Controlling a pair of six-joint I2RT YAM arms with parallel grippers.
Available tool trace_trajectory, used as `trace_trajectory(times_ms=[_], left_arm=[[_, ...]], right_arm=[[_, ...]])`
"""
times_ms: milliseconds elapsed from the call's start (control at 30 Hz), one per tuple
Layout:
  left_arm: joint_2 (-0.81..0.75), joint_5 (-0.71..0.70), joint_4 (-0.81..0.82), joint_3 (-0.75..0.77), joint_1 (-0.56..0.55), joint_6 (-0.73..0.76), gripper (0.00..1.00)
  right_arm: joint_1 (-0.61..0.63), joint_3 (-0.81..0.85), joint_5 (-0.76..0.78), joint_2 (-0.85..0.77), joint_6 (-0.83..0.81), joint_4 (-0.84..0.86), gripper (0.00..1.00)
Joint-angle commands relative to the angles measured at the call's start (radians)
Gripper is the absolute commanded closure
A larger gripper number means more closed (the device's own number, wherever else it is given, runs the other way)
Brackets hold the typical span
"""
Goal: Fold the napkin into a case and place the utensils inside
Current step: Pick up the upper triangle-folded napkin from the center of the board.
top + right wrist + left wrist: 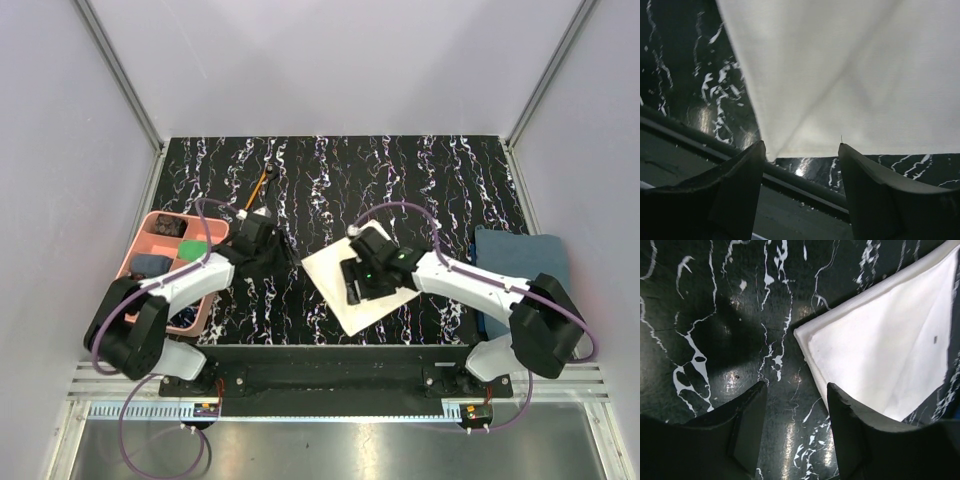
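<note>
While both pairs of jaws stand spread, one napkin [328, 280] lies under the right pair — one orange-handled stick [262, 186] beyond.

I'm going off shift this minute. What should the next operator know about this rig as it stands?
Left gripper: open, empty, beside the napkin's left corner.
Right gripper: open, empty, over its near corner.
Napkin lies flat on the table, not yet a case.
Orange stick lies beyond the left gripper; spoon not seen.
Left: fold the case, put stick and spoon in.
</note>
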Motion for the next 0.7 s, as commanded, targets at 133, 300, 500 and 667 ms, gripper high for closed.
trace_trajectory(times_ms=[133, 300, 500, 667], left_arm=[[-0.128, -0.122, -0.041, 0.009, 0.022, -0.061, 0.46], [-0.134, -0.104, -0.044, -0.008, 0.028, -0.051, 0.46], [-0.135, -0.098, -0.036, -0.026, 0.030, -0.046, 0.46], [-0.143, -0.096, -0.030, -0.032, 0.031, -0.046, 0.46]], right_arm=[[0.226, 0.158, 0.016, 0.148, -0.055, -0.093, 0.36], [0.258, 0.190, 0.059, 0.205, -0.061, -0.111, 0.45], [0.271, 0.186, 0.048, 0.240, -0.072, -0.105, 0.47], [0.289, 0.196, 0.076, 0.254, -0.074, -0.111, 0.50]])
